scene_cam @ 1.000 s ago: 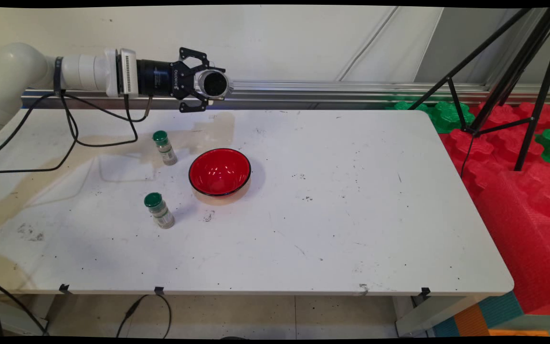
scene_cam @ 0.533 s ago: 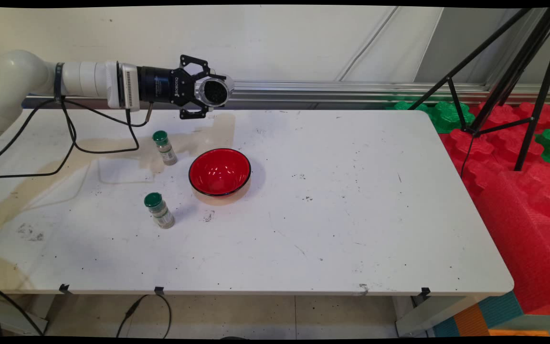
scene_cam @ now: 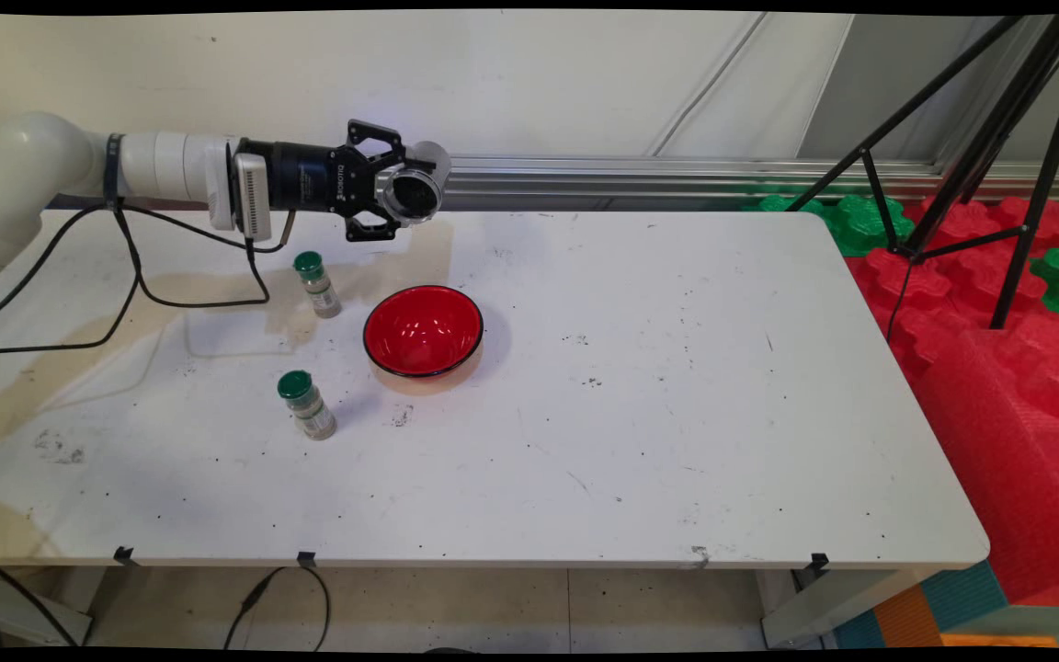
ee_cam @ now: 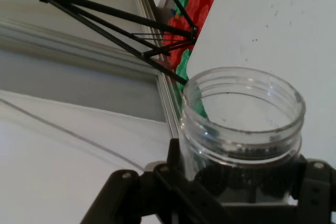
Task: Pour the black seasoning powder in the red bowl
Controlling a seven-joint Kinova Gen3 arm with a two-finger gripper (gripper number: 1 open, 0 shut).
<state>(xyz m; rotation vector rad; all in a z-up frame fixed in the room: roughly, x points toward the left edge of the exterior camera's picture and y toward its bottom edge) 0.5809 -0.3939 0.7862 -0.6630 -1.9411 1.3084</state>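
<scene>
Clear plastic jar (scene_cam: 412,188), lidless and open-mouthed, sits clamped between the black fingers (scene_cam: 373,140) of the gripper (scene_cam: 381,182), held on its side above the far left part of the white bench (scene_cam: 640,414), its mouth turned toward the camera and the front. In the hand view the same jar (ee_cam: 241,129) shows a threaded neck and some dark matter low inside it, with the fingers closed against its body on both sides. The arm reaches in level from the left, black cables (scene_cam: 134,276) drooping from it down over the bench. Just below and to the left of the held jar stands a small spice bottle with a green cap (scene_cam: 317,284), upright and apart from the gripper. A red bowl (scene_cam: 423,330) with a dark rim rests on the bench below the jar, near that bottle but not touching it. A second green-capped spice bottle (scene_cam: 306,405) stands nearer the front edge, left of the bowl and apart from it. Beyond the bench's right end lie red and green foam blocks (scene_cam: 1007,303), and the black legs of a tripod (scene_cam: 998,129) stand over them. Along the wall behind the bench runs a metal rail (scene_cam: 677,170).
</scene>
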